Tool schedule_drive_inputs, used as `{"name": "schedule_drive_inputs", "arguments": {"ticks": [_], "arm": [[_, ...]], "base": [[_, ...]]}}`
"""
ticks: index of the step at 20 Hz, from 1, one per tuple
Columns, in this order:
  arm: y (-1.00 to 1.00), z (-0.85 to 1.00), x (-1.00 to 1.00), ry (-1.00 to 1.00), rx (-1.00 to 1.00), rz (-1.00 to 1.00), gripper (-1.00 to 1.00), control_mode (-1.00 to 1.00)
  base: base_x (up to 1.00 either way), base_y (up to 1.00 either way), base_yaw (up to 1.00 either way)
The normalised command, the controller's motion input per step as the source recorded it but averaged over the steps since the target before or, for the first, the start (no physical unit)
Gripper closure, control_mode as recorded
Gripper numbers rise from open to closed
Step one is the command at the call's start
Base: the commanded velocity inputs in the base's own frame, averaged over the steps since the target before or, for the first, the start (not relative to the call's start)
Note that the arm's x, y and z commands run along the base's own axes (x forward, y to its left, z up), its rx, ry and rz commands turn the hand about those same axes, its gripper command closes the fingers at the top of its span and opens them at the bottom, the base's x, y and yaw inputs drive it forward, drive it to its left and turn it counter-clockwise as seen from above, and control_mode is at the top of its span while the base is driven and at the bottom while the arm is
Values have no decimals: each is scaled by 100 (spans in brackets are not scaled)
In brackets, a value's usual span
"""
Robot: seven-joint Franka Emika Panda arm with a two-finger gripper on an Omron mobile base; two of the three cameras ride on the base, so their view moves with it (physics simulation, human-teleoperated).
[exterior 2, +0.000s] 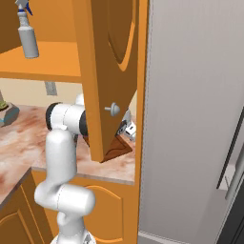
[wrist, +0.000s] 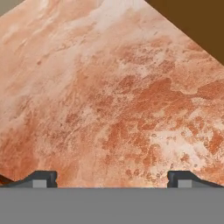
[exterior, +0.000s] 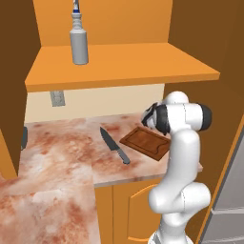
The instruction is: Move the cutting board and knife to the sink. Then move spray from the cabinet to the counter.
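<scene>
Gripper (wrist: 112,178) jaws wide, empty, over bare counter (exterior: 62,152). Cutting board (exterior: 145,141) beside arm, knife (exterior: 114,145) just left of it, spray (exterior: 79,40) on cabinet (exterior: 119,64) shelf. Risks: board lies flat, fingers may skid; open door may block swing.

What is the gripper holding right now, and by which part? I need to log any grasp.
Nothing. The gripper is open, with bare counter between its fingertips; the knife and cutting board lie untouched.

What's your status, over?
Gripper open, empty, over bare counter. Board and knife on counter, not yet moved. Spray on cabinet shelf. Open cabinet door close beside arm.
</scene>
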Motion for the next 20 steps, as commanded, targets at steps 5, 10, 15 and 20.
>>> {"name": "schedule_drive_inputs", "arguments": {"ticks": [5,10,15,20], "arm": [[5,-71,39,0,1,-6,-100,-100],[55,-99,-39,4,-13,0,-100,-100],[100,-100,-86,13,-23,0,-100,-100],[83,-83,-100,16,-5,0,-100,-100]], "base": [[0,0,0],[0,0,0],[0,0,0],[0,0,0]]}}
